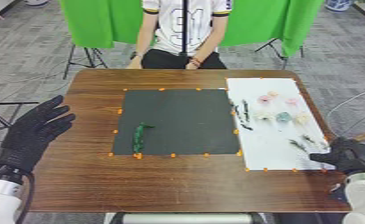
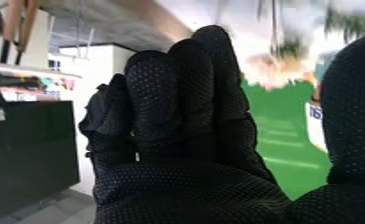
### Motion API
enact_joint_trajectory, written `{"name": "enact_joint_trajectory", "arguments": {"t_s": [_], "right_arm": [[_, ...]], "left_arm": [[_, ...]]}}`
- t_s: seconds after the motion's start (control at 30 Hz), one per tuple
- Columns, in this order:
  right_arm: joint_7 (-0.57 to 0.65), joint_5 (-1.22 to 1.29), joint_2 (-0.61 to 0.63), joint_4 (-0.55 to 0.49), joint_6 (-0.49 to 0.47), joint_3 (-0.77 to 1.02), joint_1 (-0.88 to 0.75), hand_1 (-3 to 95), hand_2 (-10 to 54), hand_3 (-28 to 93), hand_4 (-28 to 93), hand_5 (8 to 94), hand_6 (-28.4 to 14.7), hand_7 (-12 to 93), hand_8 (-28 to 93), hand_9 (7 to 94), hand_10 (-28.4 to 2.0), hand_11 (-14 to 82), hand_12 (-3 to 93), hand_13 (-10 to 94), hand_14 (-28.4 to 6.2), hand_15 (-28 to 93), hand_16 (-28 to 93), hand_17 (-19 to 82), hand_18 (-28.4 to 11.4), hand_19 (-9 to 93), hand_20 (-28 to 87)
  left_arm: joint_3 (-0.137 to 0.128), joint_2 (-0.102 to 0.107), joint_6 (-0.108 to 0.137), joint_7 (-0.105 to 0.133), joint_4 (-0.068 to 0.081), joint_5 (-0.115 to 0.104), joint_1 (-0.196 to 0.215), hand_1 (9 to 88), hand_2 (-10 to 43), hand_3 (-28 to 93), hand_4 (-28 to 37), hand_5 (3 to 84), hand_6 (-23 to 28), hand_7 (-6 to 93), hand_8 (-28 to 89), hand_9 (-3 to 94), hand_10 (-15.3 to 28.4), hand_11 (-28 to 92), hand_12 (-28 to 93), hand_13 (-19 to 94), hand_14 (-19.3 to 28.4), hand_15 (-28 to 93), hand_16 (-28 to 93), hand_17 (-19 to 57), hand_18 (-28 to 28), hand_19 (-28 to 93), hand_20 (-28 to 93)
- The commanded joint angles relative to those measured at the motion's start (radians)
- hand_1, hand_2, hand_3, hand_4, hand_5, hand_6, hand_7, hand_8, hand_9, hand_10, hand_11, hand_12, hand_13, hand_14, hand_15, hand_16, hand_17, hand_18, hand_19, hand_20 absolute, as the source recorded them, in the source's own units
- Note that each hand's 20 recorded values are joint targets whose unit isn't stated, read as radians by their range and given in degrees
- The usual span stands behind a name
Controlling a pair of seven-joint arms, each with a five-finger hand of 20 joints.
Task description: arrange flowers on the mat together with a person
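Showing an empty right hand (image 1: 345, 154) at lower right, cut off along the arm, straight-fingered with thumb apart, near indistinct flowers (image 1: 283, 117) on a white sheet (image 1: 269, 149) at right, and an empty left hand (image 1: 32, 132) tilted upward at left, fingers loosely spread.

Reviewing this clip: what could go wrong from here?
The right hand is low at the white sheet's edge, close to the sprigs, so it might brush them aside or drag the sheet. The blue flower lies tight between cream ones, so a grasp there could catch a neighbor. The green stem looks thin and loose on the dark mat; a careless placement may shift it.
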Motion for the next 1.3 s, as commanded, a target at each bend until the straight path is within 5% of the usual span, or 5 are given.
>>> {"name": "enact_joint_trajectory", "arguments": {"t_s": [0.03, 0.33, 0.43, 0.6, 1.3], "right_arm": [[0.015, -0.037, -0.001, 0.023, 0.003, -0.031, 0.009, 29.4, -9.5, 65, -28, 57.7, -3.0, 52, -15, 63.2, -12.8, 57.9, 40.1, 60, -13.2, 75, 32, 31, -20.9, 85, 52], [-0.001, -0.043, 0.013, 0.085, 0.018, -0.123, 0.064, 38.1, -9.5, 64, -28, 64.6, -0.6, 56, -16, 70.3, -10.5, 60.6, 41.3, 66, -11.7, 77, 34, 35, -21.1, 90, 53], [-0.008, -0.015, 0.011, 0.096, 0.000, -0.133, 0.074, 42.9, -9.5, 61, -28, 67.0, 0.8, 55, 8, 75.9, -9.7, 60.4, 41.1, 70, -10.7, 77, 35, 38, -21.0, 92, 53], [-0.017, 0.029, 0.006, 0.101, -0.024, -0.132, 0.078, 46.2, -9.5, 71, -28, 72.3, 1.3, 55, 13, 80.2, -9.5, 60.2, 40.9, 75, -9.6, 77, 36, 42, -21.2, 93, 55], [-0.067, 0.017, 0.009, -0.031, 0.254, -0.136, 0.123, 39.4, -9.5, 82, -12, 79.5, 0.1, 60, 16, 88.6, -8.3, 66.9, 38.8, 85, -8.1, 83, 34, 54, -21.9, 93, 72]], "left_arm": [[0.008, -0.003, -0.005, 0.000, 0.000, 0.002, 0.013, 26.1, -0.3, 70, -25.2, 34.6, 4.9, 15.7, -8, 30.2, 12.8, 19, 19, 25, 16.2, 29, 2, -6.8, 23.5, 47, 11], [0.008, -0.007, -0.004, -0.001, -0.001, 0.003, 0.014, 26.0, -0.4, 70, -25.3, 34.6, 4.9, 15.8, -8, 30.2, 12.8, 19, 19, 25, 16.1, 29, 3, -6.9, 23.5, 47, 11], [0.008, -0.007, -0.005, -0.003, 0.000, 0.004, 0.012, 26.0, -0.3, 70, -25.4, 34.6, 4.9, 15.8, -8, 30.2, 12.8, 19, 19, 25, 16.1, 29, 3, -6.9, 23.5, 47, 11], [0.005, -0.011, -0.005, -0.003, -0.002, 0.006, 0.018, 26.0, -0.3, 70, -25.4, 34.6, 5.0, 15.8, -8, 30.2, 12.9, 19, 19, 25, 16.2, 29, 3, -6.9, 23.5, 47, 11], [0.003, -0.018, 0.006, 0.003, -0.006, 0.001, 0.029, 26.0, -0.2, 70, -25.1, 34.6, 4.9, 15.8, -8, 30.2, 12.8, 19, 19, 25, 16.1, 29, 3, -6.9, 23.4, 47, 11]]}}
